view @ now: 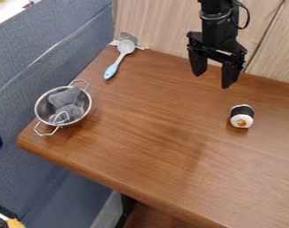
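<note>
The black gripper (pixel 214 80) hangs at the upper right, over the back part of the table, its two fingers apart with nothing between them. Nearest to it is a sushi roll toy (pixel 242 116), black around its side with a white end bearing an orange and green patch, lying below and slightly right of the gripper, not touched by it. At the left, a metal colander (pixel 86 105) with two wire handles holds a grey cloth-like item (pixel 66 96). A spoon (pixel 111 71) with a pale blue handle and a grey-white bowl lies at the back left.
The brown wooden table (pixel 152 133) has its rounded front edge running from lower left to bottom right. A light wood panel (pixel 158 24) stands behind it. Blue-grey padded seating (pixel 22 67) borders the left side, close to the colander.
</note>
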You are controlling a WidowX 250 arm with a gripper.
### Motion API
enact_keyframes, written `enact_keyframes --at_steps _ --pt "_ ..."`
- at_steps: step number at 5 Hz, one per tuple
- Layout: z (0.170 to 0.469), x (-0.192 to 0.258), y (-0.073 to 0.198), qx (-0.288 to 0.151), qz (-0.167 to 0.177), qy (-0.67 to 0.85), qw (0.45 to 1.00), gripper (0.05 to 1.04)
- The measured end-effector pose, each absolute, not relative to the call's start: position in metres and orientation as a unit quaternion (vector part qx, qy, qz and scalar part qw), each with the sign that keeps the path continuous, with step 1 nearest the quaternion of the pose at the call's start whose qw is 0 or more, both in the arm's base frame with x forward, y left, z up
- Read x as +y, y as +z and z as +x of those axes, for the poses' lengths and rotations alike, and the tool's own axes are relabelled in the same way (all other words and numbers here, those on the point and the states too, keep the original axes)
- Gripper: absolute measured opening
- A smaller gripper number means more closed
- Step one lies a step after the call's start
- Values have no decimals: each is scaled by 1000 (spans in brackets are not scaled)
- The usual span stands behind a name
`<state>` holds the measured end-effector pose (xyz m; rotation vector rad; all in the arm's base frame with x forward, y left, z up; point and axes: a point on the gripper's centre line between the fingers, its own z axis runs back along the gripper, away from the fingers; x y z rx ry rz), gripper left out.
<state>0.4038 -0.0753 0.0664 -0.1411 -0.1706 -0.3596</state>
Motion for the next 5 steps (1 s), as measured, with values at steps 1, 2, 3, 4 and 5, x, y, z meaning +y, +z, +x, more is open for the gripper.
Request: enact_keyframes --at_steps 1,2,3,4,5 --pt "401 -75 49 -62 -72 -176 980 1000" --pt "403 -85 37 -49 -73 -179 980 1000" --pt "408 -103 30 -49 -71 -192 978 1000" --pt "415 -124 15 -42 -65 -231 970 1000" --pt "419 -140 3 -32 -54 -254 965 1000"
